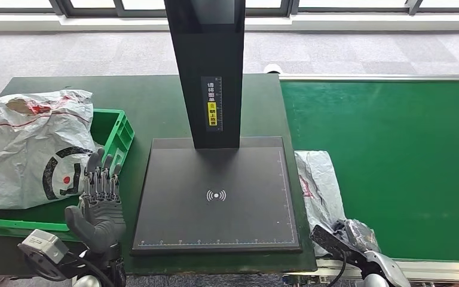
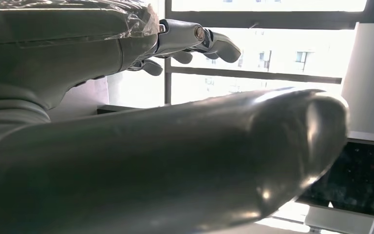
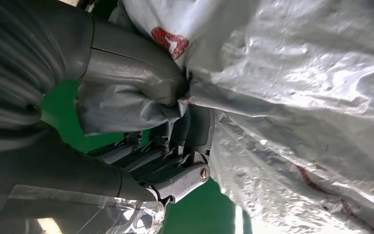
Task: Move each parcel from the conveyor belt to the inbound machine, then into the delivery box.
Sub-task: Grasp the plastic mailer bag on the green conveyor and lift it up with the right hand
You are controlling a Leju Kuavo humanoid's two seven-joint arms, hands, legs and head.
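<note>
Right hand [image 1: 349,234]: fingers [image 3: 146,161] clenched on crinkled white plastic parcel [image 1: 318,179]; long axis runs forward from fingers. Left hand [image 1: 98,197]: fingers spread, empty, well apart.

A parcel-handling station in a logistics setting; a green conveyor belt [image 1: 394,161] runs beside a dark table [image 1: 149,101] carrying a black scanning machine [image 1: 216,197] with a tall post; a green crate [image 1: 115,133] holds a plastic mailing bag [image 1: 24,149]; grey carpet and windows lie behind.
</note>
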